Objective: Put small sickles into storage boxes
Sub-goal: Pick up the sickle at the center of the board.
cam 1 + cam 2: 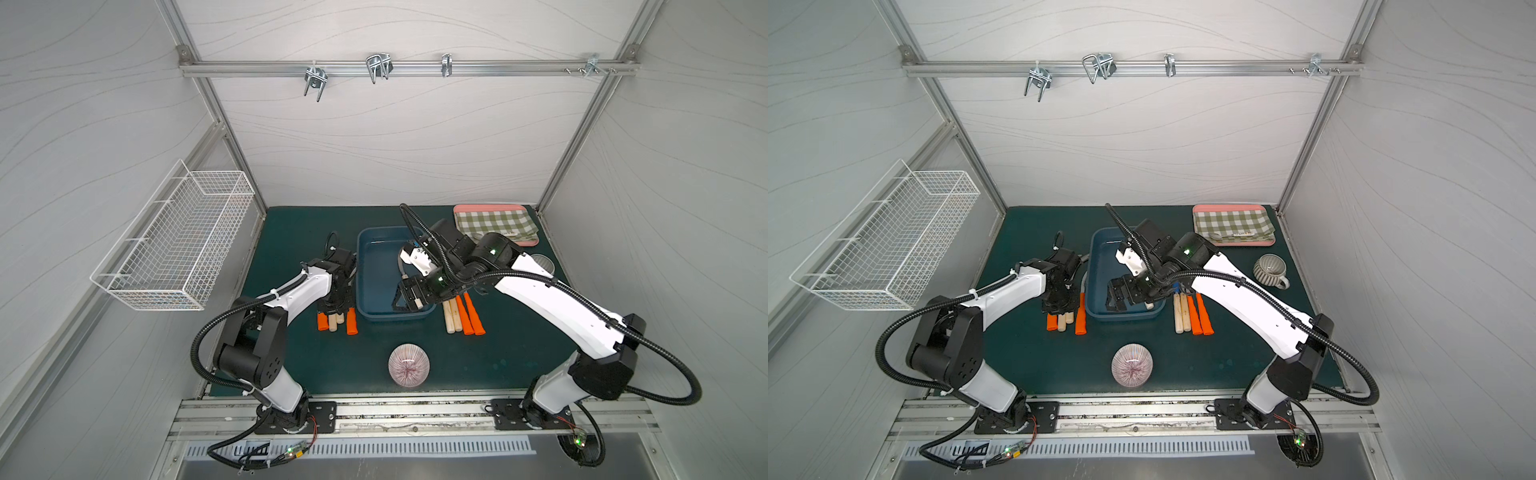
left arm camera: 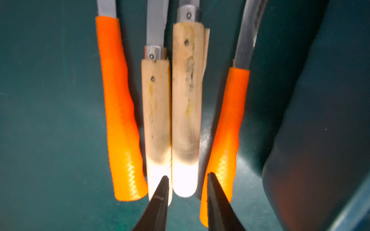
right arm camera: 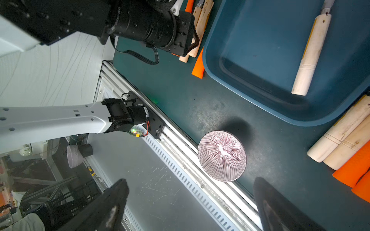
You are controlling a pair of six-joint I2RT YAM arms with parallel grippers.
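The dark blue storage box (image 1: 374,270) sits mid-table, and one wooden-handled small sickle (image 3: 312,54) lies inside it. Left of the box lie several small sickles (image 1: 336,323) side by side, with orange and wooden handles. My left gripper (image 2: 187,177) is down over them. Its narrow jaws are open around the end of a wooden handle (image 2: 186,100), between the other wooden handle and an orange one (image 2: 228,130). Several more sickles (image 1: 461,316) lie to the right of the box. My right gripper (image 3: 190,182) hangs wide open and empty over the box's near end (image 1: 1121,313).
A striped bowl (image 1: 408,365) stands near the front edge. A pink tray with checked cloth (image 1: 494,224) is at the back right, with a striped mug (image 1: 1268,270) in front of it. A white wire basket (image 1: 178,245) hangs on the left wall. Metal hooks (image 1: 378,66) hang from the back rail.
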